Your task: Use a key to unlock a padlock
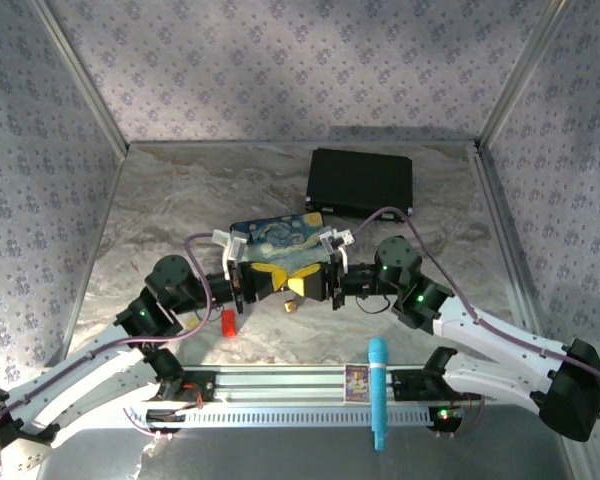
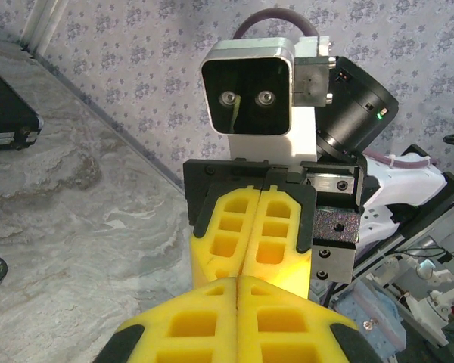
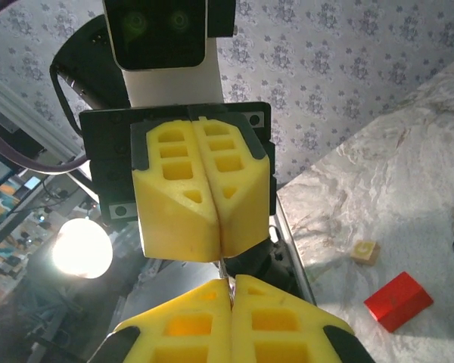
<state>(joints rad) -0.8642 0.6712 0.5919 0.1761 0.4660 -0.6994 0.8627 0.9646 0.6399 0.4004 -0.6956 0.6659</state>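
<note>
My two grippers meet tip to tip above the painted box [image 1: 275,232]. The left gripper [image 1: 280,276] is shut, its yellow fingers [image 2: 189,321] pressed flat together. Facing it, the right gripper [image 1: 298,282] is shut too. In the right wrist view a thin silvery sliver, the key [image 3: 225,271], sticks out of the right gripper's [image 3: 231,281] seam. It reaches up to the left gripper's [image 3: 221,253] tips. I cannot tell whether the left fingers also pinch it. The padlock is visible in the top view.
A red block [image 1: 228,321] and a small yellow piece [image 1: 291,306] lie on the marble table just in front of the grippers. A black case [image 1: 360,180] sits at the back. A blue pen [image 1: 377,390] and a small card [image 1: 356,381] rest on the front rail.
</note>
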